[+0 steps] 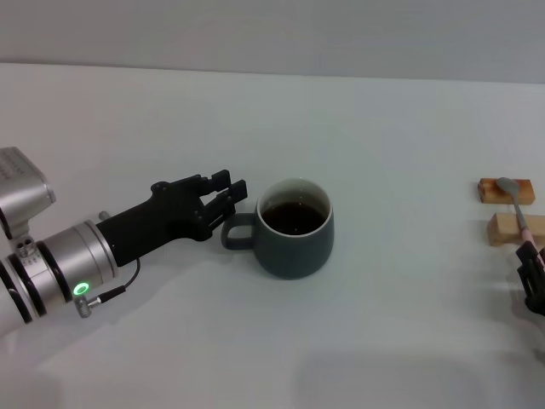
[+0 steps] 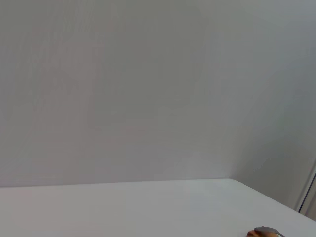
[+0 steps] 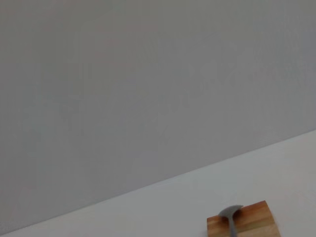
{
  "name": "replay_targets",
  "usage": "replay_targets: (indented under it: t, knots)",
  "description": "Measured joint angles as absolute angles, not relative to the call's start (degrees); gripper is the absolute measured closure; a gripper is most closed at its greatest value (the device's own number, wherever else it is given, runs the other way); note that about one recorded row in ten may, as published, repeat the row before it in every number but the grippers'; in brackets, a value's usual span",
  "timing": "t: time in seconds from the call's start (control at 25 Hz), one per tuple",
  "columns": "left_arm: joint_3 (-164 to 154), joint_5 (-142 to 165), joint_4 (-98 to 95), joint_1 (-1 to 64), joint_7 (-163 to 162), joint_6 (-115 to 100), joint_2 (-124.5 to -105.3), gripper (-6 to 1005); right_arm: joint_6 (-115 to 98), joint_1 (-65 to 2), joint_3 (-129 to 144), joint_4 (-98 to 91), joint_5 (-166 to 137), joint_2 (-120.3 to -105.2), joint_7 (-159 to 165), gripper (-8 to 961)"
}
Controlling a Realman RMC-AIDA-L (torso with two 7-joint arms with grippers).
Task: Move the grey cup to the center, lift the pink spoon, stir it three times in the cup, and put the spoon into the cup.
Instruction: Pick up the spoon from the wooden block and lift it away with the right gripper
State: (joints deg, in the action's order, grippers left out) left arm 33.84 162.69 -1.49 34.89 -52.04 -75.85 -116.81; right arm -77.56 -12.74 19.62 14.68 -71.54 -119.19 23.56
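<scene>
The left gripper, fingers parted, is held against the loop handle of the dark slate-grey ceramic cup, positioned mid-table. The pink-handled metal spoon is propped across two wooden blocks for easy pickup.

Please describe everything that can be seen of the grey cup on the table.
The grey cup is a rounded dark slate-grey mug that looks ceramic, with a pale inner wall and dark brown liquid inside. It stands upright on the white table, near the middle of the head view. Its one loop handle points toward the robot's left side, where the left pincer has its black fingers right at the handle; whether they grip it cannot be seen. Nothing else touches the cup.
</scene>
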Motion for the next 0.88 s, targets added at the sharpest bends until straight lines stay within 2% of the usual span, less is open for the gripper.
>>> replay_targets:
  t: [0.88]
  knots:
    - [33.84,162.69,-1.49,34.8,-52.03,-75.85,-116.97,675,-76.9,-13.01,19.69,14.68,-71.54,-119.27,23.61,666]
